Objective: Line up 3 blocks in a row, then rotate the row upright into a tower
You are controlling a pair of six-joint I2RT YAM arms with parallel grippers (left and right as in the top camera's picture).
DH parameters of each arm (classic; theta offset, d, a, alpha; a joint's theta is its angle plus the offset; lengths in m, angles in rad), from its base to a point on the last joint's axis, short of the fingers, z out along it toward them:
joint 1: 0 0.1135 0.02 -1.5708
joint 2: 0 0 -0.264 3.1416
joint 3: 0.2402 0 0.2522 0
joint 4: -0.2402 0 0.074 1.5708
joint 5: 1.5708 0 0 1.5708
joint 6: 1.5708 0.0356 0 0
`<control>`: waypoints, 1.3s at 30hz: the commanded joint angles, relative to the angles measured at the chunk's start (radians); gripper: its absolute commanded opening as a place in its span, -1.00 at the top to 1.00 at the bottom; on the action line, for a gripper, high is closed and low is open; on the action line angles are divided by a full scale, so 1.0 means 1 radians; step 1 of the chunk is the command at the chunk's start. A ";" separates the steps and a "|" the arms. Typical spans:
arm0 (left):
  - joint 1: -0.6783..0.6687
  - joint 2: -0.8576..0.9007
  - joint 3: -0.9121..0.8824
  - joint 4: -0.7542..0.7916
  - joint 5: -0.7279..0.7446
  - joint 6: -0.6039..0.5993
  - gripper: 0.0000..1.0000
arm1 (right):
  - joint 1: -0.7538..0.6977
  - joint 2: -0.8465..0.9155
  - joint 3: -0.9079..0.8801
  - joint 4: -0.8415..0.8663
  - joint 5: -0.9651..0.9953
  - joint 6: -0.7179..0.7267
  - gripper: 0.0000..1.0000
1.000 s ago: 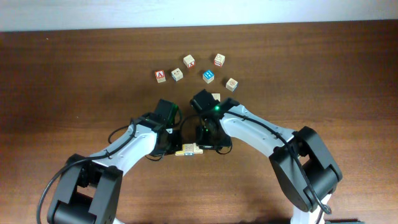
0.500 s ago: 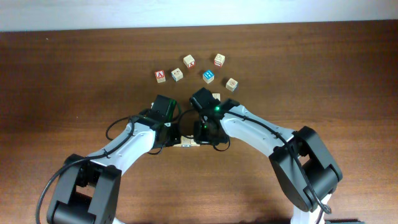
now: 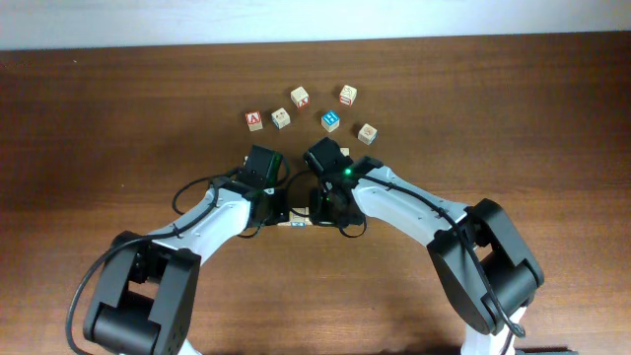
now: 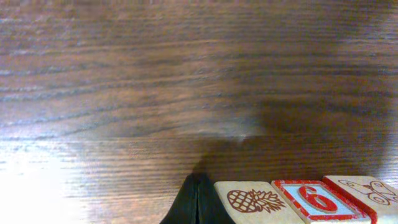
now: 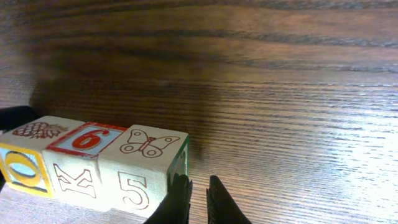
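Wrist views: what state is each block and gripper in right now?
pineapple block, flat on the table, one end of the row, flush with its neighbour.
6 block, middle of the row, flush both sides.
butterfly block, other end, flat.
left gripper, shut, tip at the pineapple block's end.
right gripper, shut to a slit, empty, at the butterfly block's end.

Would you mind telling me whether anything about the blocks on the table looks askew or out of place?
Nothing stands out. The three blocks sit flat on the table in a straight, touching row with their tops level, and no damage shows. The loose cubes farther back are scattered, but each rests flat.
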 commanded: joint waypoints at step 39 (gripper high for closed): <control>0.037 0.043 0.152 -0.290 0.262 0.031 0.51 | -0.090 -0.035 0.000 -0.043 -0.165 -0.224 0.28</control>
